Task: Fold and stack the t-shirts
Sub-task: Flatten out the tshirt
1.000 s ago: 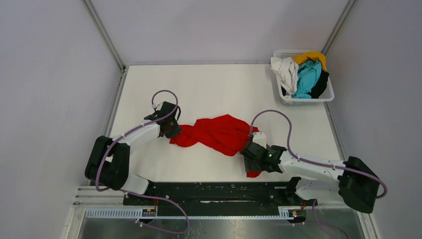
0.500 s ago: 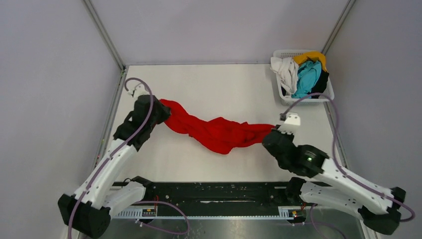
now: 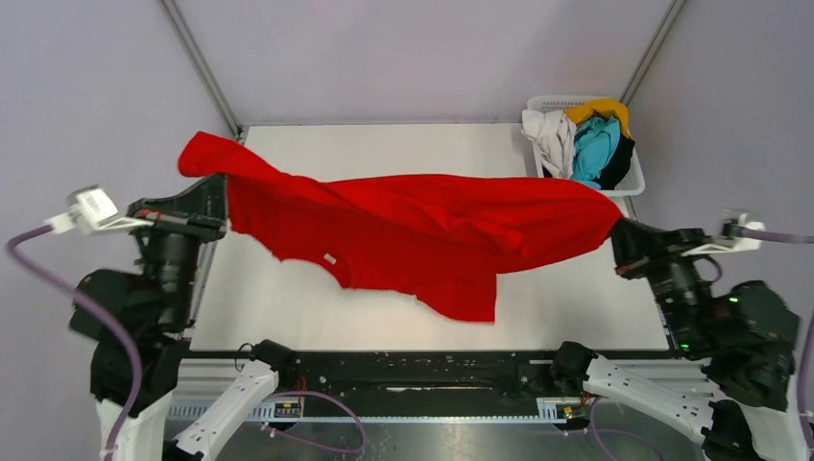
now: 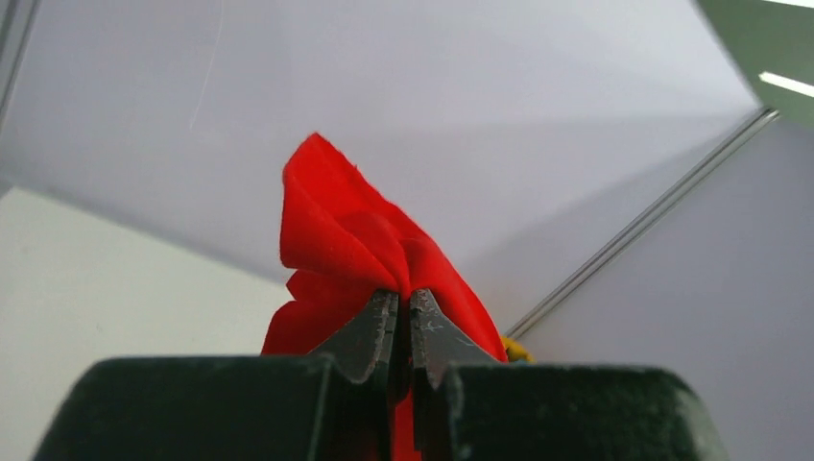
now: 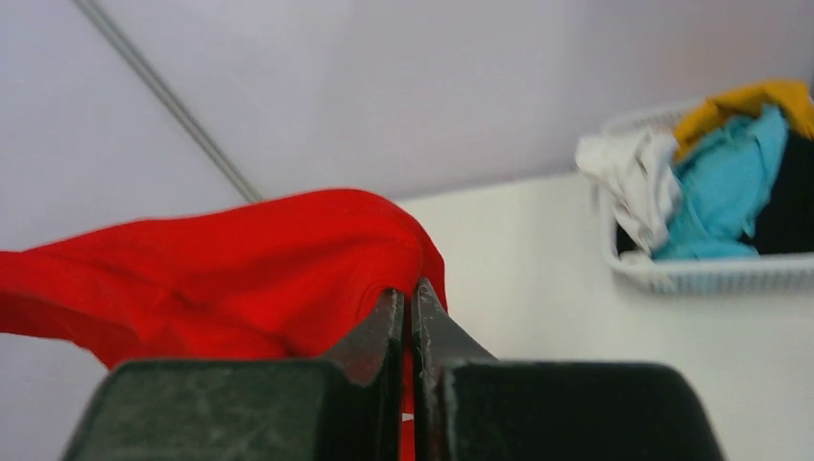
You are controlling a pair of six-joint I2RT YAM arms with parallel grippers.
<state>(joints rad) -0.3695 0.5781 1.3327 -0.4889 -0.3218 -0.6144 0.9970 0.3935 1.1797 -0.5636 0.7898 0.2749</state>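
- You are at the spreading-out step: the red t-shirt hangs stretched in the air between your two arms, above the table, not yet laid flat and not yet folded
- Your left gripper is pinched tight on a bunched edge of the red cloth at the left; its wrist view shows the fingers closed, with cloth pushing out above them
- Your right gripper is likewise clamped on the shirt's other end at the right, jaws together with red fabric between them
- The cloth runs fairly taut along its top line and sags below it, with a loose flap drooping toward the near edge; I cannot tell which part of the shirt each gripper has, whether sleeve, shoulder or hem
- The next move, as I judge it: lower both arms together, well spread, so the cloth lands open on the bare table without bunching, then let go and take new holds for the first fold
- Watch the drooping flap, since it may tuck under as the shirt comes down
- The white lattice basket sits at the far right corner of the table, just behind the shirt's right end
- In it lie a white shirt, a turquoise shirt, a yellow shirt at the far side and a black shirt at the right, all crumpled together and none folded, so most of the task lies ahead of you
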